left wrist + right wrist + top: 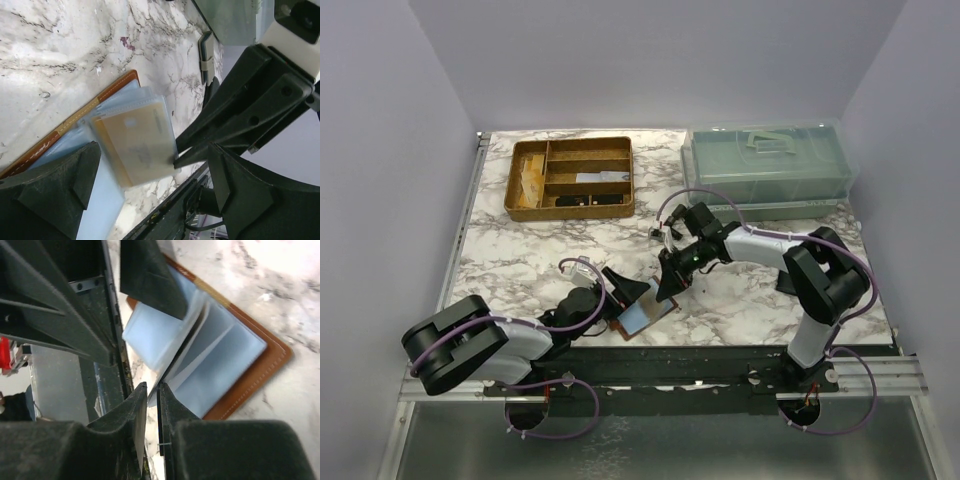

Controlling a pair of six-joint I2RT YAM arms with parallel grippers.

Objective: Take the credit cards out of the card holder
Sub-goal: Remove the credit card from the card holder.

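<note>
The card holder [642,320] lies open near the table's front edge, its reddish-brown leather rim [272,357] framing pale blue clear sleeves. One sleeve stands lifted and blurred, with a tan credit card [137,142] inside it. My left gripper [628,290] hovers over the holder's left side, its jaws wide apart [155,185] and empty. My right gripper [672,285] reaches in from the right. Its jaws [151,387] stand a narrow slit apart, with the lifted sleeve's edge right at the tips. In the left wrist view its fingertip [182,160] touches that sleeve's corner.
A gold-brown divided tray [570,178] sits at the back left and a clear lidded box [765,165] at the back right. The black rail [700,362] of the table's front edge runs just beside the holder.
</note>
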